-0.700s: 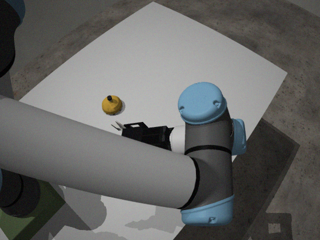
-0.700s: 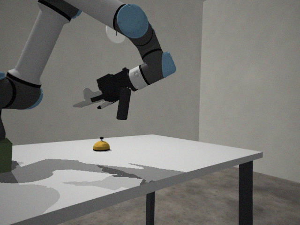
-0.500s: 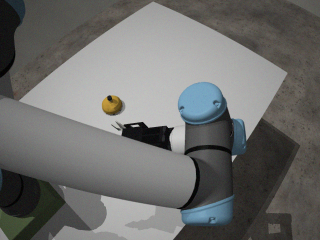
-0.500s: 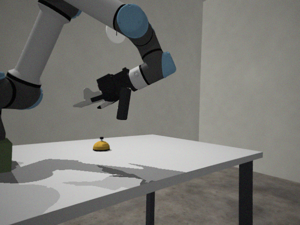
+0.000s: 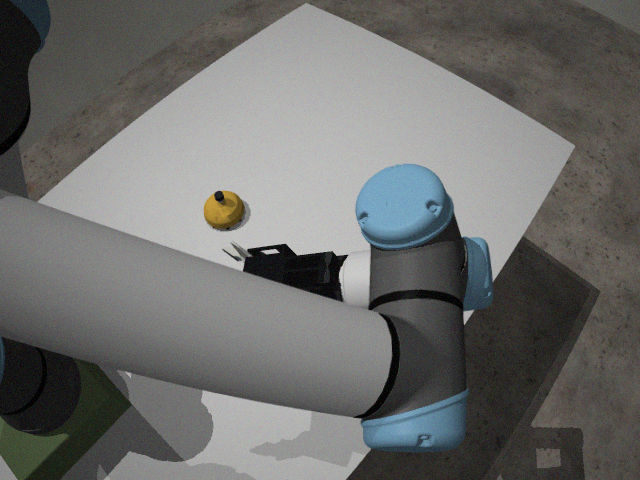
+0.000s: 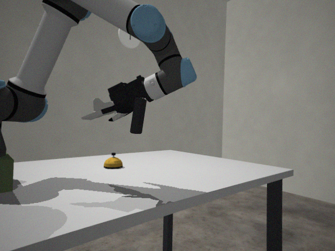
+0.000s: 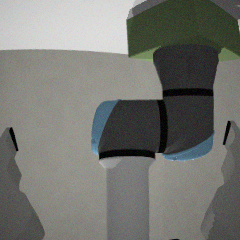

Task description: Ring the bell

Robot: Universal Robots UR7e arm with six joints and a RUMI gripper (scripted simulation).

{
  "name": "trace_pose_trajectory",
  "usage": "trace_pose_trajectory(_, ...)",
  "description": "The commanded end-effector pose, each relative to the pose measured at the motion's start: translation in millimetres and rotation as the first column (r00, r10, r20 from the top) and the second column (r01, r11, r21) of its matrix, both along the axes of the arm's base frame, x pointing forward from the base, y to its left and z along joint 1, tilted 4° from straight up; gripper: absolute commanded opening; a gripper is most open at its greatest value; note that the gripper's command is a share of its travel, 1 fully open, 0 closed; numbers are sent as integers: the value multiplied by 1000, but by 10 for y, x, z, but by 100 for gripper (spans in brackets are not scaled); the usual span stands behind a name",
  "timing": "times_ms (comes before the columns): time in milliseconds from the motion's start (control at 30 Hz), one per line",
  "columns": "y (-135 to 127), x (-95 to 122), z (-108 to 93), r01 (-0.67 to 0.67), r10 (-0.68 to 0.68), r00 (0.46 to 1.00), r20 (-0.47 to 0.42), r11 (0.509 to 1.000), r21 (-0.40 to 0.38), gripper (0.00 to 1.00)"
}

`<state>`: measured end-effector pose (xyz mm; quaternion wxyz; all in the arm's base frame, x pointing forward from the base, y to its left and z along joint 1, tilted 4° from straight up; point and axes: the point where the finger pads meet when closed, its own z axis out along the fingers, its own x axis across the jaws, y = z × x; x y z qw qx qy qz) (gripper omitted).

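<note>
A yellow dome bell with a small black button on top stands on the white table. It also shows in the exterior view, with its button up. My gripper is open and empty, high above the table and pointing sideways, well clear of the bell. In the top view the fingertips peek out past the arm, just in front of the bell. The wrist view shows both fingers at the frame edges and my own arm between them; the bell is not in it.
The arm's large grey link crosses the front of the top view and hides part of the table. A green base block stands at the table's left edge. The table's right edge drops to the floor.
</note>
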<state>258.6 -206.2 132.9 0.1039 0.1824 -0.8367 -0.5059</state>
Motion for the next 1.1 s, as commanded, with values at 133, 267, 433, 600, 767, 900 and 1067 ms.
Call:
trace_pose_trajectory(133, 38, 74, -75, -37, 38, 999, 29, 999, -35, 100)
trace_pose_trajectory(267, 103, 199, -198, -97, 104, 992, 74, 991, -91, 100)
trace_pose_trajectory(433, 175, 339, -319, -159, 179, 976, 121, 975, -154, 100)
trace_pose_trajectory(600, 304, 590, -493, -255, 310, 931, 193, 931, -261, 100)
trace_pose_trajectory(767, 430, 817, -610, -327, 424, 872, 247, 877, -353, 100)
trace_pose_trajectory(900, 585, 1064, -698, -387, 541, 788, 292, 806, -449, 100)
trace_pose_trajectory(1067, 704, 1232, -735, -417, 616, 721, 316, 751, -512, 100)
